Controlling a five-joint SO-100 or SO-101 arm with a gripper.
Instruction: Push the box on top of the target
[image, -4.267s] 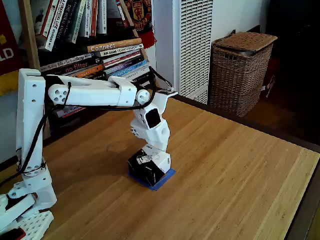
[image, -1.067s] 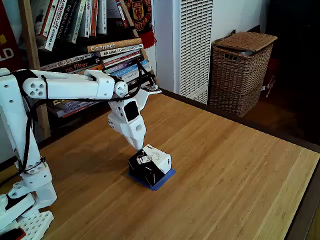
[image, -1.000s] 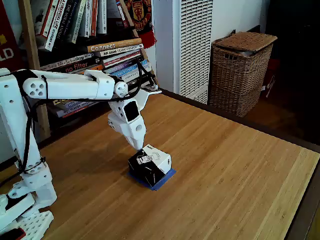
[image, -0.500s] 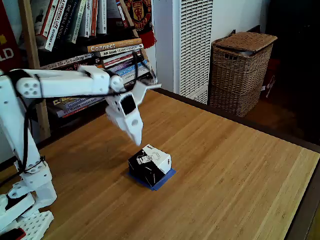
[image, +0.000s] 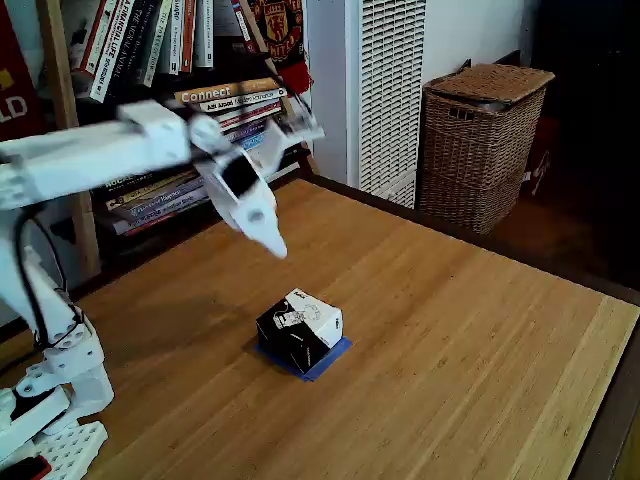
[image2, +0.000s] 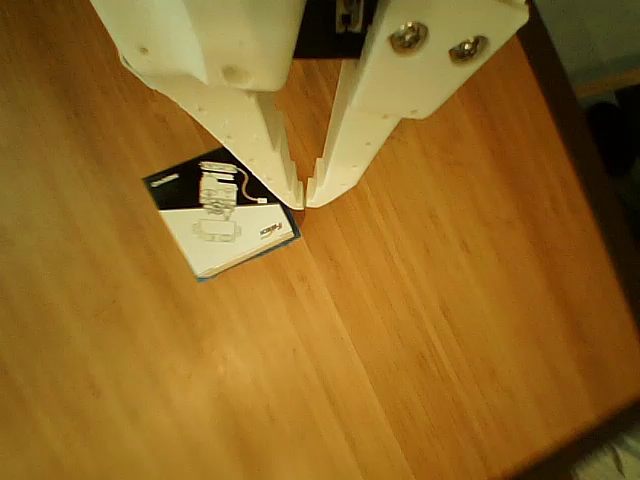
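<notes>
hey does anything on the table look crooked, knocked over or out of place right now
Nothing stands out. The box sits upright on the blue tape target, which peeks out along its near edges, so it may be slightly off-centre. The end effector hangs above the table, clear of the box, tips nearly together. Nothing looks spilled or damaged.

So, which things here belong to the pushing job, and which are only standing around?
Part of the job:
- box, sitting on the target
- blue tape target, edge showing under the box
- gripper, fingers closed, raised above the table

Just standing around:
- wicker basket
- books on the shelf
- white radiator
</notes>
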